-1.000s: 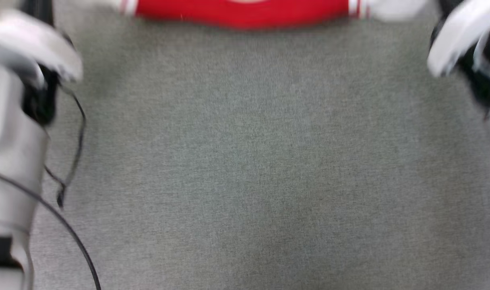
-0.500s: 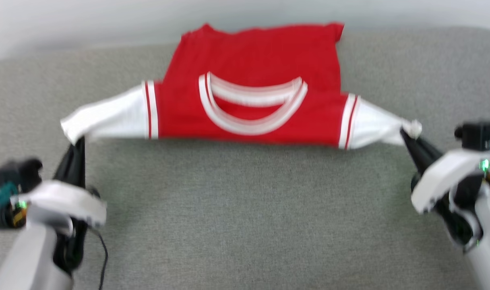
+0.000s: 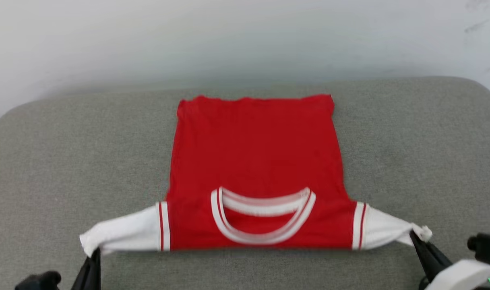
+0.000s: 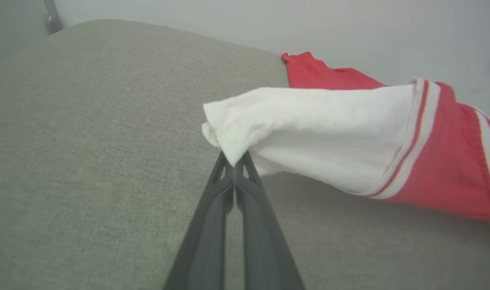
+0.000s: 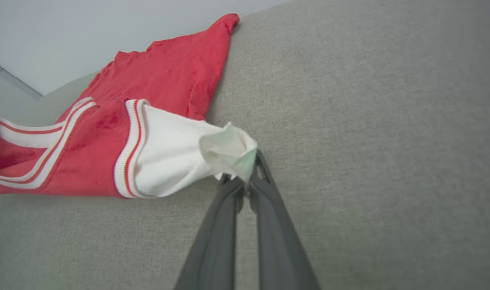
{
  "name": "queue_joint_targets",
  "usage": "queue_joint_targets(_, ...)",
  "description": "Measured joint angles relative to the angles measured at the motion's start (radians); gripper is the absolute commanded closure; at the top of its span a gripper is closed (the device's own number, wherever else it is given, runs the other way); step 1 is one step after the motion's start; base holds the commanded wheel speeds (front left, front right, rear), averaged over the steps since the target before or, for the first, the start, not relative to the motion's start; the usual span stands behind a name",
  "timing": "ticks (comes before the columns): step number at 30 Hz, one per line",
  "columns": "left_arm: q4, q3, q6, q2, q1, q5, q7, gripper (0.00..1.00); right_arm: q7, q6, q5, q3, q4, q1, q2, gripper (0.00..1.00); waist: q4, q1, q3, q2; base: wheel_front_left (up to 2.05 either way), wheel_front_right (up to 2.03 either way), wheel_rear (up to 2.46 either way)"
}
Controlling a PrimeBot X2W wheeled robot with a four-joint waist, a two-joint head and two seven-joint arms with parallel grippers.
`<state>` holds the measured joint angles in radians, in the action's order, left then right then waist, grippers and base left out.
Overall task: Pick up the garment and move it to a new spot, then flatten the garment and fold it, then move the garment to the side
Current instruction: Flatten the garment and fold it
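The garment, a small red T-shirt with white sleeves and striped trim, lies spread on the grey cushion with its collar toward me and its hem at the far side. Its plain red side faces up. My left gripper is shut on the tip of the left white sleeve, lifted a little off the cushion. My right gripper is shut on the bunched tip of the right white sleeve. Both sleeves are pulled taut outward, so the shoulder line runs straight between the grippers.
The grey fabric cushion reaches wide on both sides of the shirt, with rounded far corners. A pale wall rises right behind its far edge. Bare cushion lies left, right and in front of the shirt.
The head camera has tilted up, so the shirt now sits lower and fully in view. Both grippers stay shut on the sleeve tips. The shirt body now lies flat toward the far edge.
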<state>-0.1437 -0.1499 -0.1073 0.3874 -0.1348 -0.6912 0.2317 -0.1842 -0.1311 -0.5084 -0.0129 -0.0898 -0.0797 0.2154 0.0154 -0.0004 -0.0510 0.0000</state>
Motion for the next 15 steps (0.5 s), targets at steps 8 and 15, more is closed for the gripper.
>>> queue_joint_targets(8, 0.07, -0.028, -0.034, 0.008, -0.139, 0.007, -0.04, 1.0, -0.05, 0.0, 0.03, -0.102, 0.106, -0.17, -0.096, 1.0, -0.005, 0.0, 0.026, 0.0, 0.0, 0.0, 0.0)
queue_joint_targets(15, 0.097, -0.068, -0.027, 0.002, -0.127, 0.044, -0.026, 1.0, -0.067, 0.0, 0.058, -0.062, 0.124, -0.187, -0.114, 0.48, -0.021, 0.0001, 0.006, 0.0, 0.0, 0.0, 0.0)
